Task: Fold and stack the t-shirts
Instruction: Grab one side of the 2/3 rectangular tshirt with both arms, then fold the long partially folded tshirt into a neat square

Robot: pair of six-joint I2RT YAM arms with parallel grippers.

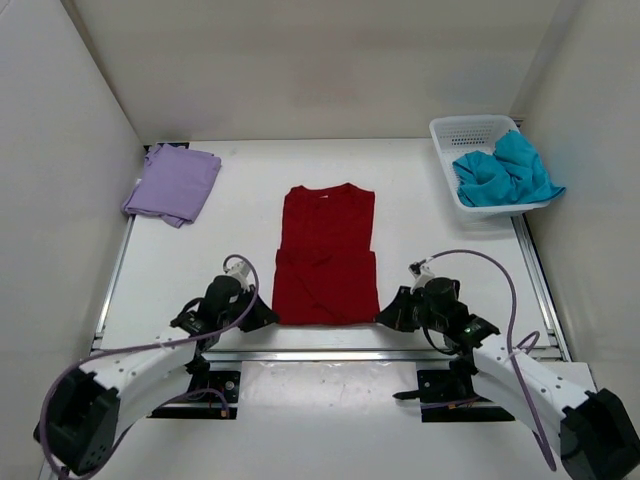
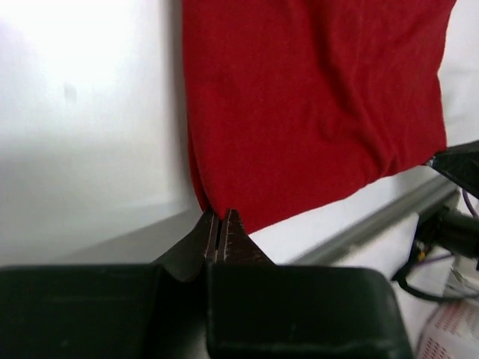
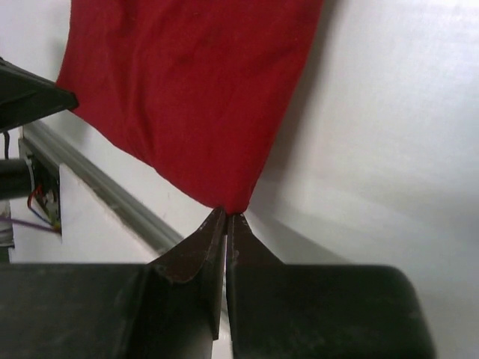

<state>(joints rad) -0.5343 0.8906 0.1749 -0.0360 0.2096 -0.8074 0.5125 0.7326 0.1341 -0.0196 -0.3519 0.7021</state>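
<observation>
The deep red t-shirt (image 1: 327, 255) lies flat in the middle of the table, its sides folded in and a crease across its middle. My left gripper (image 1: 268, 318) is shut on the shirt's near left corner; in the left wrist view the closed tips (image 2: 219, 217) pinch the red cloth (image 2: 314, 105). At the near right corner, my right gripper (image 1: 384, 318) is likewise shut, its tips (image 3: 227, 217) meeting the red hem (image 3: 187, 90). A folded lavender t-shirt (image 1: 173, 183) rests at the far left. The teal t-shirt (image 1: 505, 172) is bunched in the basket.
A white lattice basket (image 1: 460, 128) stands at the far right corner, the teal cloth spilling over its right rim. A metal rail (image 1: 330, 354) runs along the table's near edge just on the near side of both grippers. White walls enclose the table on three sides.
</observation>
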